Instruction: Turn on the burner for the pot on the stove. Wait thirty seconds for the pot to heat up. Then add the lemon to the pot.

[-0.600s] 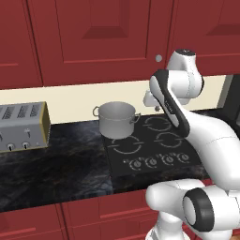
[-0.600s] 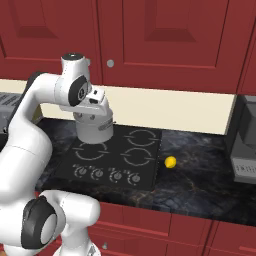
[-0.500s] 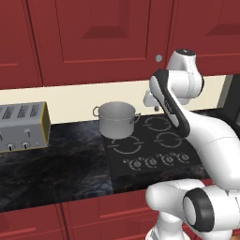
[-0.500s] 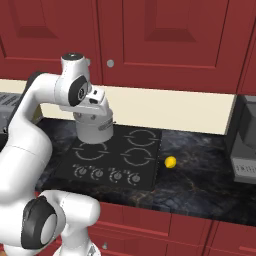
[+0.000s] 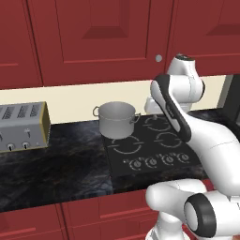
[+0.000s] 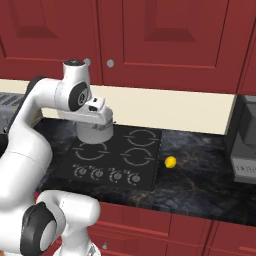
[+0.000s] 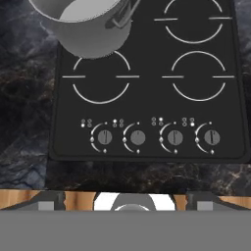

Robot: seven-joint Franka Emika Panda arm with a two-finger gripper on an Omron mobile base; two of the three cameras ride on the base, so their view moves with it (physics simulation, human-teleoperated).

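Observation:
The grey steel pot (image 5: pixel 117 120) stands on the back left burner of the black stove (image 5: pixel 154 149); in the hand view the pot (image 7: pixel 93 27) is at the top left. My gripper (image 6: pixel 96 124) hangs above the stove's front half, pointing down, and hides part of the pot (image 6: pixel 89 134) in the right base view. In the hand view the gripper (image 7: pixel 125 200) is open, its tips wide apart with nothing between them, above the row of four knobs (image 7: pixel 138 138). The yellow lemon (image 6: pixel 170 162) lies on the dark counter just right of the stove.
A silver toaster (image 5: pixel 21 126) stands on the counter left of the stove. A dark and silver appliance (image 6: pixel 244 142) is at the far right. Red wall cabinets (image 5: pixel 93 37) hang above, close over the arm's elbow. A cream backsplash runs behind.
My hand has sunk slightly over the stove. The pot and the lemon have stayed where they were.

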